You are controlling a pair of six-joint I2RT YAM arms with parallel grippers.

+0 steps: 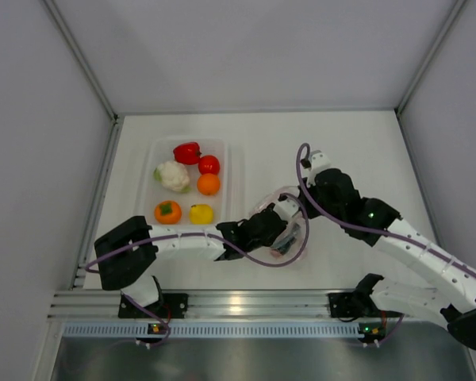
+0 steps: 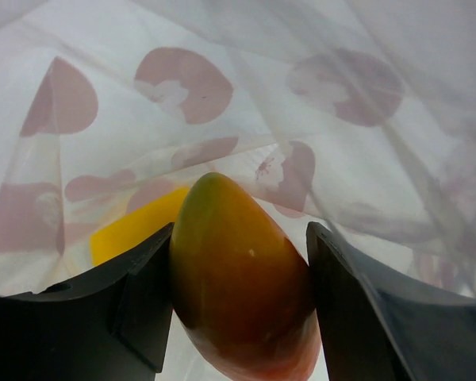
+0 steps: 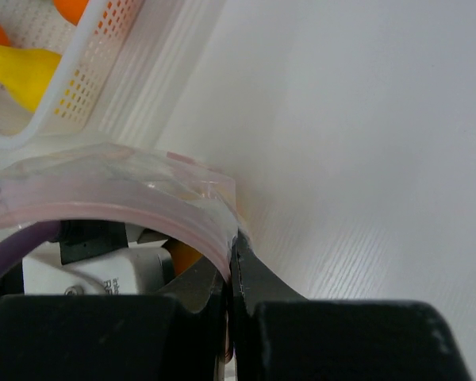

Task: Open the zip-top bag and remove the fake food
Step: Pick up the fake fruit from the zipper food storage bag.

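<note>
The zip-top bag [image 1: 290, 239] lies mid-table, clear with pink printed shapes and its mouth open. My left gripper [image 1: 276, 223] reaches inside it. In the left wrist view the left gripper [image 2: 242, 238] is shut on a glossy orange-red fake fruit with a greenish tip [image 2: 242, 294], with a yellow piece [image 2: 131, 228] behind it and bag film [image 2: 301, 95] all around. My right gripper [image 1: 296, 199] is shut on the bag's pink zip strip [image 3: 143, 208] at the mouth's edge, as the right wrist view [image 3: 232, 242] shows.
A rigid clear tray [image 1: 226, 171] at the back left holds a red pepper [image 1: 187, 152], tomato [image 1: 209, 165], cauliflower [image 1: 173, 176], orange [image 1: 209, 184], persimmon [image 1: 168, 212] and yellow pear. A purple cable [image 1: 254, 260] loops near the bag. Walls enclose the table.
</note>
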